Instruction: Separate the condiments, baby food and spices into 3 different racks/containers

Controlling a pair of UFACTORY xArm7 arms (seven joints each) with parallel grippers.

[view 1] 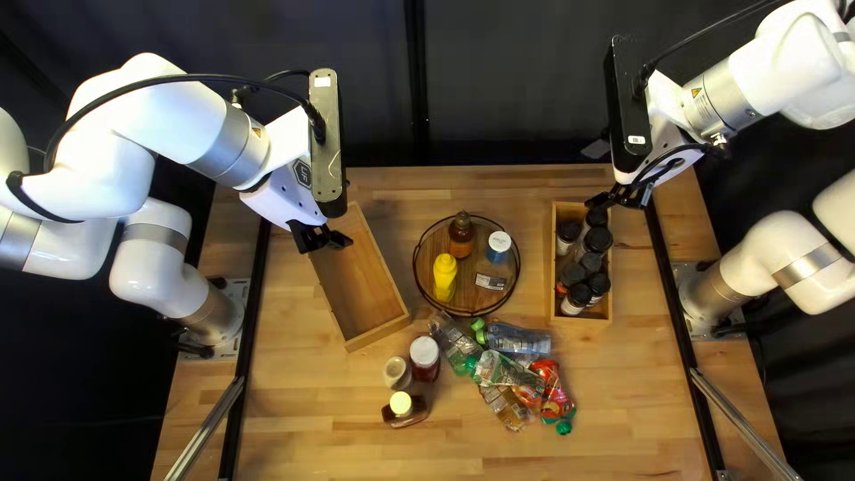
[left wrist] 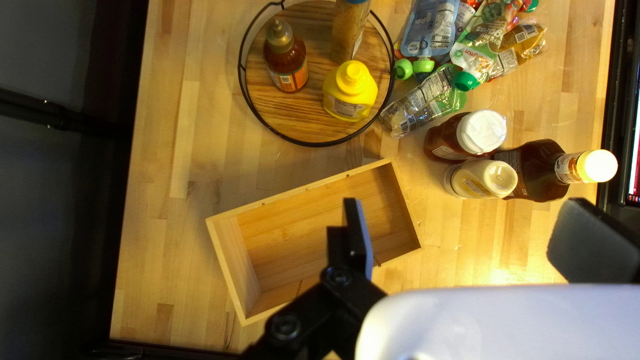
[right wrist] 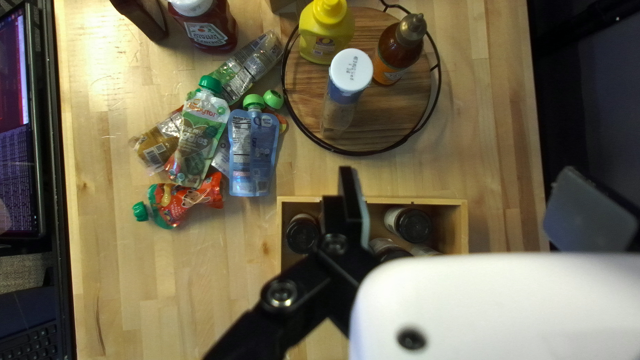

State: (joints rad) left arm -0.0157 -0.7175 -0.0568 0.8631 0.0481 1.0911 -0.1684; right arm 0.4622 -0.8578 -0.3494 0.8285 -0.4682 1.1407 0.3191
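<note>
My left gripper hangs over the far end of a bare wooden box; in the left wrist view that gripper is open, nothing between its fingers. My right gripper is above the far end of a second wooden box holding several dark-capped spice jars; in the right wrist view the gripper stands open. A round tray bears a yellow bottle, a brown sauce bottle and a shaker. Several food pouches lie piled nearer the table's front.
A white-capped red bottle, a cream-coloured bottle and a dark bottle with a yellow cap are grouped left of the pouches. A laptop lies beyond the table's edge in the right wrist view.
</note>
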